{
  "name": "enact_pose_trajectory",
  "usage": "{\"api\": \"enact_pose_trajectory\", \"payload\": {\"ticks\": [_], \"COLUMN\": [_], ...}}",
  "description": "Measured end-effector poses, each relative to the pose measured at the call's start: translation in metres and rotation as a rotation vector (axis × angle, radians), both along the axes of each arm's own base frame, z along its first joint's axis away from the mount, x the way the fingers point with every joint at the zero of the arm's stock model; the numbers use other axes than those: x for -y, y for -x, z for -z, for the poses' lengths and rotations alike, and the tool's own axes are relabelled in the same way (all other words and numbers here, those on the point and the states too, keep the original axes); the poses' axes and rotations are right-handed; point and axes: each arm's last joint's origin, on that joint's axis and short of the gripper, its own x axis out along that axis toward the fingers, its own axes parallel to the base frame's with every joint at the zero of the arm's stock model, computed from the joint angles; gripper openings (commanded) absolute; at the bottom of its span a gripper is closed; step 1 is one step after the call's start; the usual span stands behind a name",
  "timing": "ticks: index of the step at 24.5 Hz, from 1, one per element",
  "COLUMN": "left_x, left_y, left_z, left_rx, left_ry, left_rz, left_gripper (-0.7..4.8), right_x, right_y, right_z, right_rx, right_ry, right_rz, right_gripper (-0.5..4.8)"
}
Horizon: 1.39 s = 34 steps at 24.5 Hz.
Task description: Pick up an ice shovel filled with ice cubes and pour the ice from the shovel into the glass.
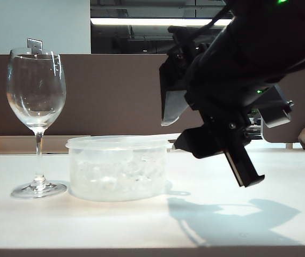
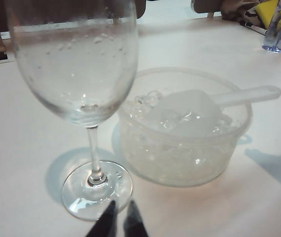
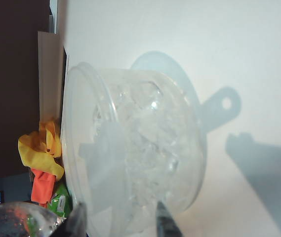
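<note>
Barely begun; glass [image 1: 36, 96] empty, near the counter's [image 1: 141, 225] left edge; scoop [image 2: 199, 106] lying in the tub [image 1: 117, 167] on the ice [image 2: 175, 118], handle over the rim; right end effector [image 3: 119, 219] partly open beside it, holding nothing; left end effector [image 2: 116, 219] nearly closed, empty, by the glass foot; lifting and pouring left to do.

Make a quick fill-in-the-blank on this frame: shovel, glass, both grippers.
1. The ice shovel lies in the ___, on the ice cubes.
2. The glass holds ___ ice.
3. The right gripper, near the shovel handle, is ___.
4. The left gripper, by the glass foot, is ___.

Answers: tub; no; open; shut
</note>
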Motion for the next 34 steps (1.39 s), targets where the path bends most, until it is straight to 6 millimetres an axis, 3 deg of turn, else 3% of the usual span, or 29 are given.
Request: {"api": "enact_pose_trajectory", "payload": {"ticks": [8,22,34], "left_x": [0.000,0.000,0.000], "left_y": [0.000,0.000,0.000], "left_z": [0.000,0.000,0.000], "left_rx": [0.000,0.000,0.000], "left_ry": [0.000,0.000,0.000], "left_rz": [0.000,0.000,0.000], "left_gripper": [0.29,0.29,0.29], "right_x": [0.005,-0.006,0.004], "right_y": [-0.016,-0.043,-0.059], "right_z": [-0.002,0.001,0.005], "right_rx": [0.012,-0.023,-0.020], "right_ry": [-0.036,-0.046,-0.023], "right_rz": [0.046,0.041,0.071], "right_gripper": [1.81,1.80,1.66]}}
